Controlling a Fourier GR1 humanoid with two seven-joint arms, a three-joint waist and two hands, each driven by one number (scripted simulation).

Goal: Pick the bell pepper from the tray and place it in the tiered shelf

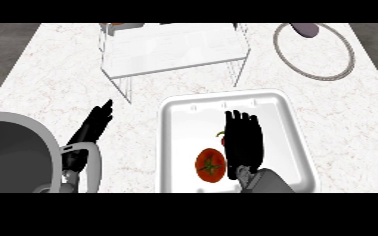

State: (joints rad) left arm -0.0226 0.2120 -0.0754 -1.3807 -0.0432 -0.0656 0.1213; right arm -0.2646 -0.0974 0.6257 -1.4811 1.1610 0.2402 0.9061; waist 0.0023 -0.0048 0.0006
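A red tomato [210, 165] with a green stem lies in the white tray [288, 125], near its front. My right hand [244, 140] hovers over the tray just right of the tomato, fingers straight and pointing away from me, open and not holding it. A small red bit shows at the hand's left edge. The white tiered shelf [173, 50] stands at the back of the counter, beyond the tray. My left hand [92, 125] rests open at the left, fingers extended toward the shelf.
A grey ring-shaped rack [314, 55] lies at the back right with a purple object [305, 29] on its far rim. A large grey round pot [29, 150] sits at the front left beside my left forearm. An orange item [114, 25] peeks behind the shelf.
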